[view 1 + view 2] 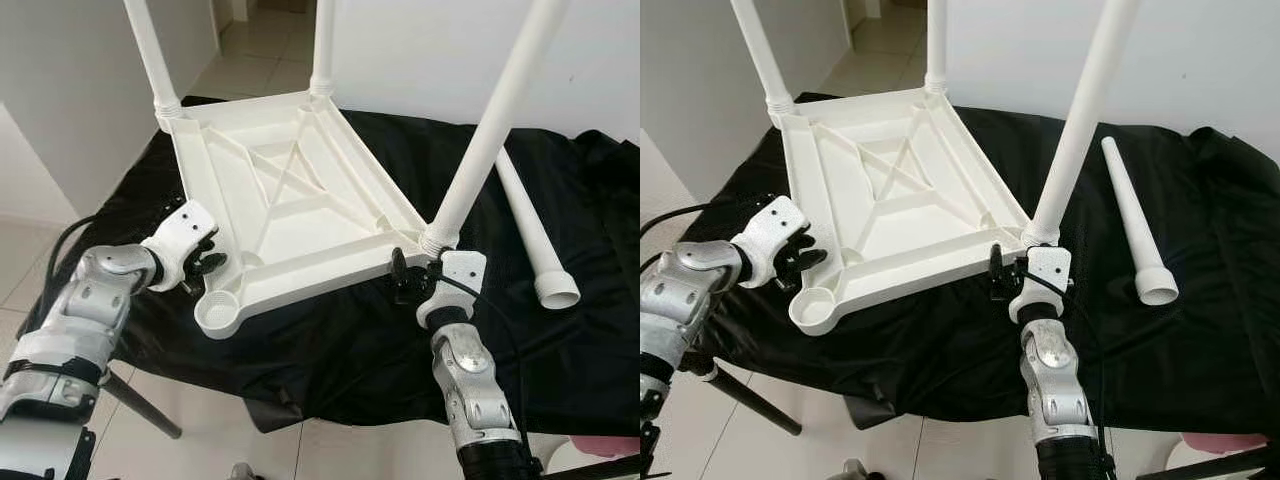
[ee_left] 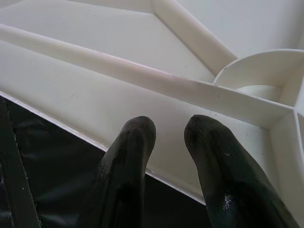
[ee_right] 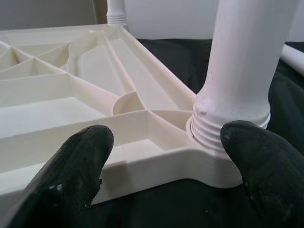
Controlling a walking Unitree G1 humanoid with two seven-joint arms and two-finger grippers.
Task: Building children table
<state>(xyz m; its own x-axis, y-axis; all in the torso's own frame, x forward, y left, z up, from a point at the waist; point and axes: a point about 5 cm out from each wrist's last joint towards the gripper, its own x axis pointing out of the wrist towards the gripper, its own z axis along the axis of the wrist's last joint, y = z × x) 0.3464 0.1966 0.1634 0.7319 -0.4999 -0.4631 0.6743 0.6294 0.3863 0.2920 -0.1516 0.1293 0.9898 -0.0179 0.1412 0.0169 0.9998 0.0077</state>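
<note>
Tabletop, centre frame, upside down: light rigid slick plastic, best held by its rim; my left tool and right tool open beside it, loose leg at right.

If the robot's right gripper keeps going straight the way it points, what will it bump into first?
Most likely the corner of the upside-down white table top, just below the leg screwed in there. The open right gripper already sits very near that edge.
</note>
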